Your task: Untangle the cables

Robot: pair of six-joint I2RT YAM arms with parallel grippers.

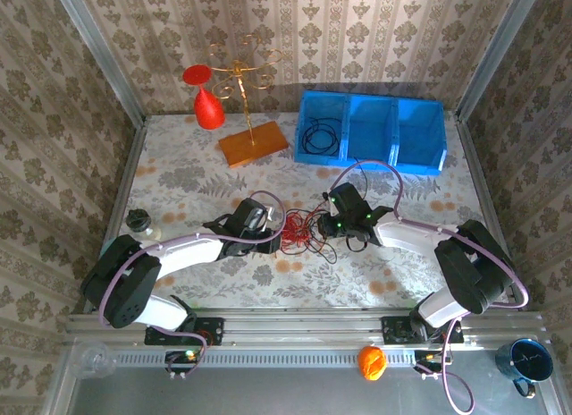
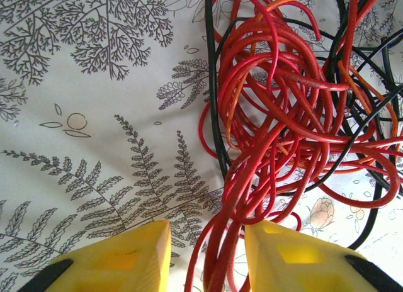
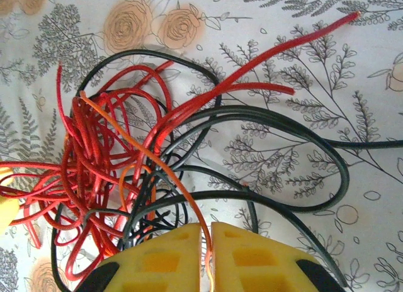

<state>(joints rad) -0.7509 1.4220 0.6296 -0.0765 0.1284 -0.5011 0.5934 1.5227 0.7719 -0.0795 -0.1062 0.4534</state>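
Right gripper: jaws clenched on one thin orange strand of the cables. Left gripper: jaws apart, straddling a bundle of red strands, not clamped. The tangle sits mid-worktop, between the two. Beyond it, a blue bin has a black coil in its left compartment.

Lab test booth: wallpapered panels, aluminium rail.

- The worktop is covered with a pale floral cloth.
- A tangle of red, black and orange cables lies at its middle.
- A blue three-part bin sits back right.
- A wooden base rests back left.
- A small dark jar stands near the left edge.
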